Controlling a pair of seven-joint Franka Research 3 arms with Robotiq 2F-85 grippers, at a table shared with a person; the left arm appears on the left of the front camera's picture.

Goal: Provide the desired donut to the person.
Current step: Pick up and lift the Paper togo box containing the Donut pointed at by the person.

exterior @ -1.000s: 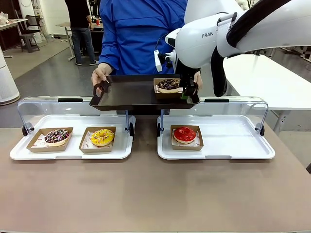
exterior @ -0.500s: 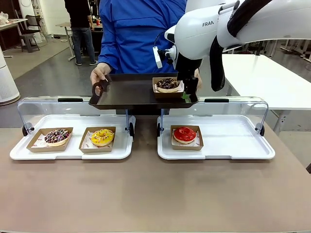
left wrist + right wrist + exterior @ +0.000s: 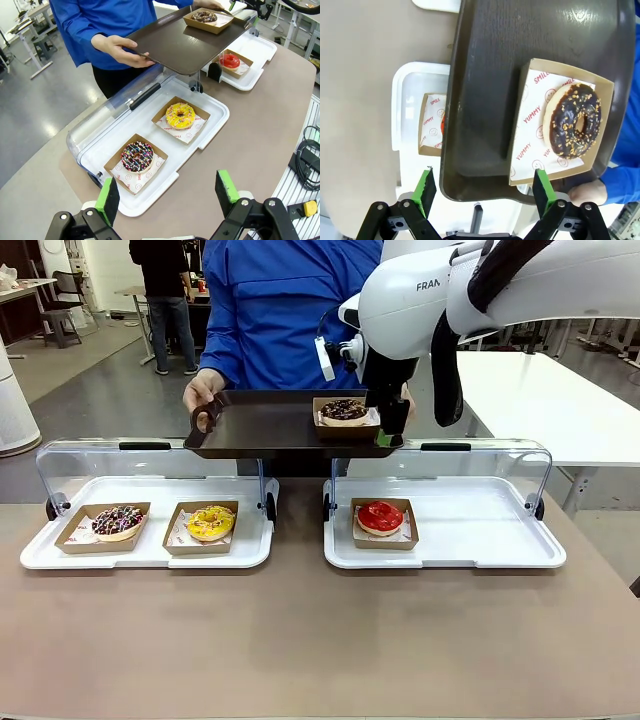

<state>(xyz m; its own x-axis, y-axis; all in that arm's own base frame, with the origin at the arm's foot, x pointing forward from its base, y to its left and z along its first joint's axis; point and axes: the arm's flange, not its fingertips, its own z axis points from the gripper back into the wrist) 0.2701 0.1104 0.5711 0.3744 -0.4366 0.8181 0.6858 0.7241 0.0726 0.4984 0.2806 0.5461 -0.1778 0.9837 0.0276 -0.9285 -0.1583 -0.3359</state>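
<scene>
The person (image 3: 285, 310) in the blue jacket holds a dark tray (image 3: 265, 428) with both hands above the display cases. On its right part lies a nut-topped chocolate donut (image 3: 344, 410) in a cardboard box. My right gripper (image 3: 388, 433) hangs at the box's right edge. In the right wrist view, this gripper (image 3: 483, 187) is open above the tray (image 3: 485, 75), with the donut (image 3: 575, 120) off to one side and nothing held. My left gripper (image 3: 167, 195) is open, high above the table's left end, far from the tray (image 3: 175, 45).
Two white trays with raised clear lids sit on the table. The left tray (image 3: 40, 550) holds a sprinkled chocolate donut (image 3: 117, 521) and a yellow donut (image 3: 211, 524). The right tray (image 3: 480, 530) holds a red donut (image 3: 380, 517). The near half of the table is bare.
The person has raised the dark tray slightly and shifted it a little left with the donut box on it. My right arm has risen a little with it and stays at the box's edge.
</scene>
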